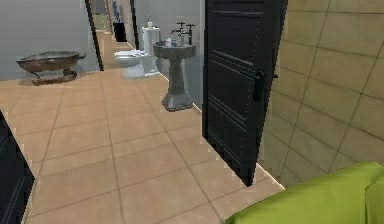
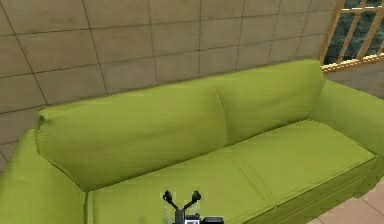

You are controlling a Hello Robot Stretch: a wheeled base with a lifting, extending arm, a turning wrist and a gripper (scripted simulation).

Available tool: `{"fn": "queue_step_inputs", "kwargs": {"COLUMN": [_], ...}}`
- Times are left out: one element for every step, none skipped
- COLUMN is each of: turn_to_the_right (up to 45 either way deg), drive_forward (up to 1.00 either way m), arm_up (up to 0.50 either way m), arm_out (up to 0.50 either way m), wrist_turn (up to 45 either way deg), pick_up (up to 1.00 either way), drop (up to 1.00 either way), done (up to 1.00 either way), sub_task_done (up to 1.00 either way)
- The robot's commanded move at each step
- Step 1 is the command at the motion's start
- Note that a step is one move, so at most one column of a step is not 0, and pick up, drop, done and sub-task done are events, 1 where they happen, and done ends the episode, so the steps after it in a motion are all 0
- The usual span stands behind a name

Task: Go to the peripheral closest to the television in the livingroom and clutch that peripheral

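Forward view: a dark door [image 1: 240, 85] gives onto a sink [image 1: 178, 65] and toilet [image 1: 133, 62] (a bathroom, not the goal).

Arm side view: the gripper [image 2: 183, 197] shows against a green sofa [image 2: 200, 130]. Its jaws are open and it holds nothing.

This looks like the searching step. I cannot tell where the peripheral is, so the next move calls for turning to find the television.

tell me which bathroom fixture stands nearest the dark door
The grey pedestal sink, right beside the dark door; the white toilet and the bathtub sit farther toward the forward view's left.

Even, diffuse light in both views. Forward view: the pale tiled floor [image 1: 110, 130] is brightly lit; the dark door [image 1: 235, 80] leans through edge distortion. Arm side view: soft shading marks the seams of the sofa [image 2: 200, 130]; the pincer [image 2: 184, 194] stands dark against it.
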Motion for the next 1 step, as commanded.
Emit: {"fn": "queue_step_inputs", "kwargs": {"turn_to_the_right": [0.0], "drive_forward": [0.00], "arm_up": [0.00], "arm_out": [0.00], "wrist_turn": [3.0], "pick_up": [0.00], "drop": [0.00], "done": [0.00], "sub_task_done": [0.00]}}
